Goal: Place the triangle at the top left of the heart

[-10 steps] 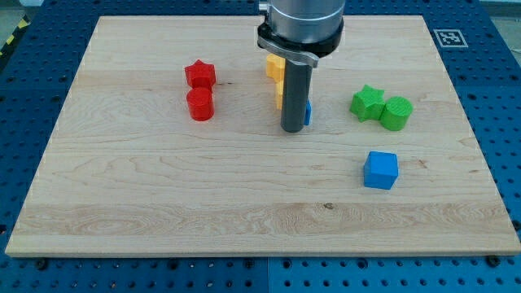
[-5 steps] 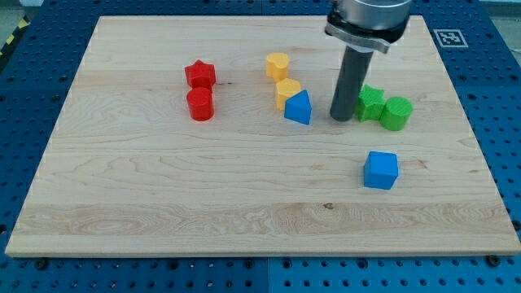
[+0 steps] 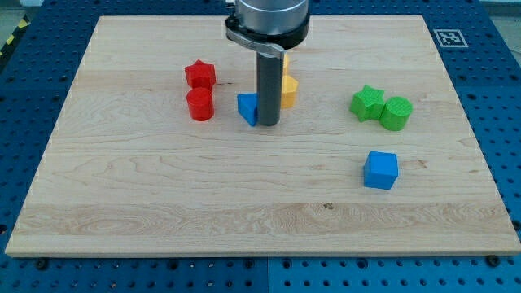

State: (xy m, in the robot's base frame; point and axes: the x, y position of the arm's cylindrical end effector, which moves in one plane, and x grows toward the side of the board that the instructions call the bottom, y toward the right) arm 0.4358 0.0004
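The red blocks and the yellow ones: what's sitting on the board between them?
In the camera view, the blue triangle lies between the red cylinder and the yellow block, with my tip against the triangle's right side.

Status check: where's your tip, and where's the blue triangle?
My tip down against the blue triangle's right side. Yellow heart partly hidden behind the rod, up-right of the triangle. Red blocks close on its left.
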